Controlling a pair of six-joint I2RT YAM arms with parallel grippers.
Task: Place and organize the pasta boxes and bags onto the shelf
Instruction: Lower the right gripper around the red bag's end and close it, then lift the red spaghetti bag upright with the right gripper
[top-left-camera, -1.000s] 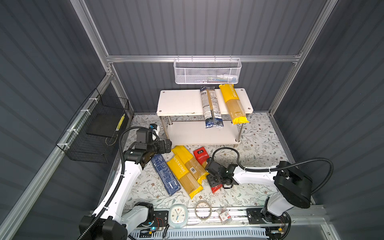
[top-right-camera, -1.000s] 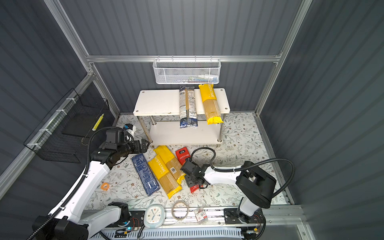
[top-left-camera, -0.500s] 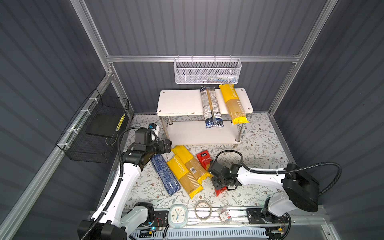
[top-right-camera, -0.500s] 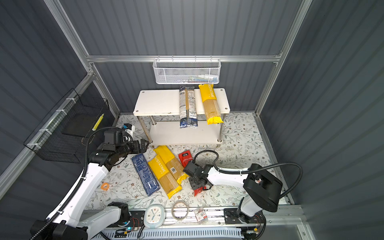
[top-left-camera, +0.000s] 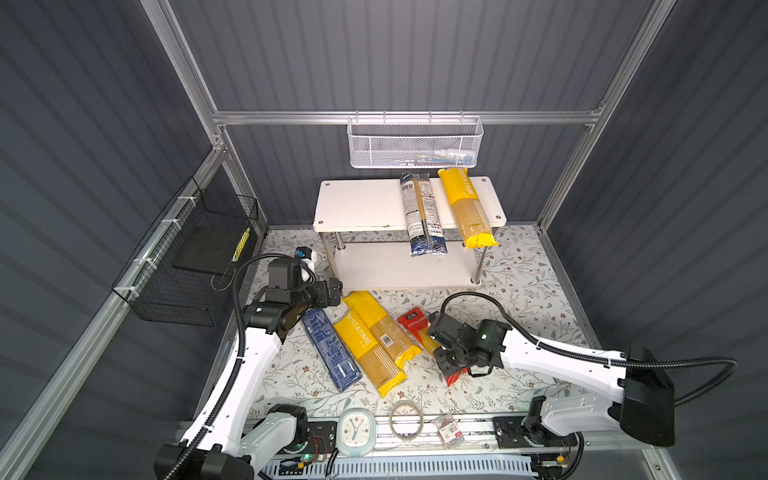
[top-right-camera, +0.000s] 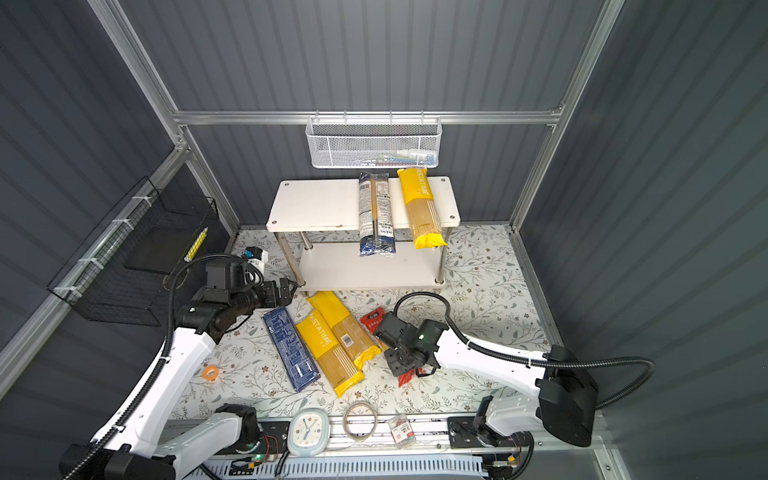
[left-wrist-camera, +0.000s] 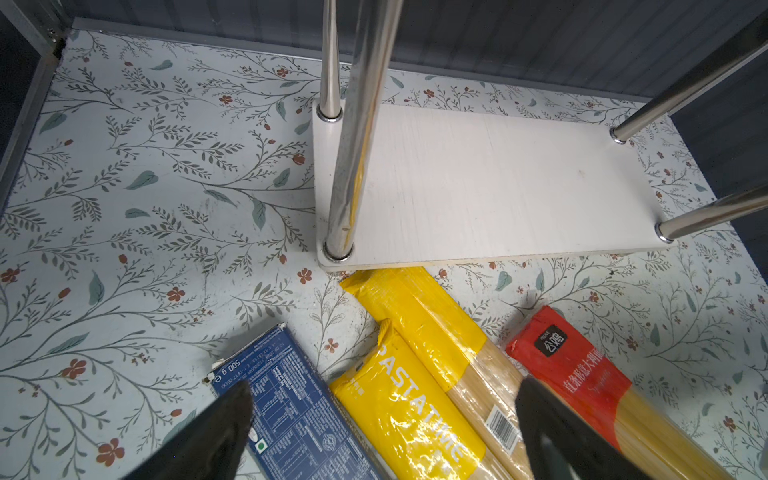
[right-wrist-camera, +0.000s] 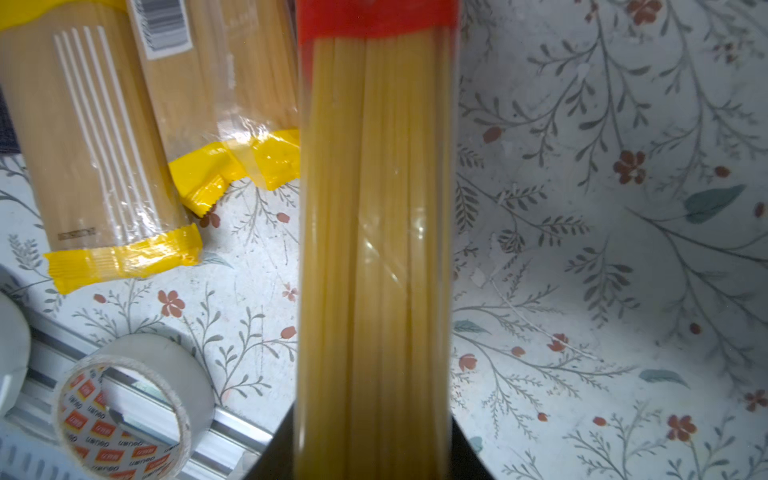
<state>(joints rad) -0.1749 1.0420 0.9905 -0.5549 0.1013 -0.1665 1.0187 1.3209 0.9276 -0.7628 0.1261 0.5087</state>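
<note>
The white shelf (top-left-camera: 361, 203) (top-right-camera: 316, 203) carries a clear bag with dark-blue ends (top-left-camera: 422, 216) and a yellow bag (top-left-camera: 467, 212) on its top board. Its lower board (left-wrist-camera: 498, 178) is bare. On the floor in front lie a dark-blue box (top-left-camera: 330, 349) (left-wrist-camera: 299, 415) and two yellow bags (top-left-camera: 370, 345) (left-wrist-camera: 407, 407). My right gripper (top-left-camera: 451, 361) (right-wrist-camera: 372, 449) is shut on a red bag's clear middle, holding it just above the floor. My left gripper (top-left-camera: 336, 291) (left-wrist-camera: 382, 388) hangs open and empty above the box and the yellow bags, by the shelf's front left leg.
A white mesh basket (top-left-camera: 415, 143) hangs on the back wall and a black wire basket (top-left-camera: 195, 257) on the left wall. A clock (top-left-camera: 353, 428), a tape roll (top-left-camera: 406, 419) (right-wrist-camera: 124, 411) and a small packet (top-left-camera: 449, 432) lie along the front rail.
The right jaws have narrowed onto the red bag, and gripper and bag have shifted slightly toward the front right. The left arm has barely moved.
</note>
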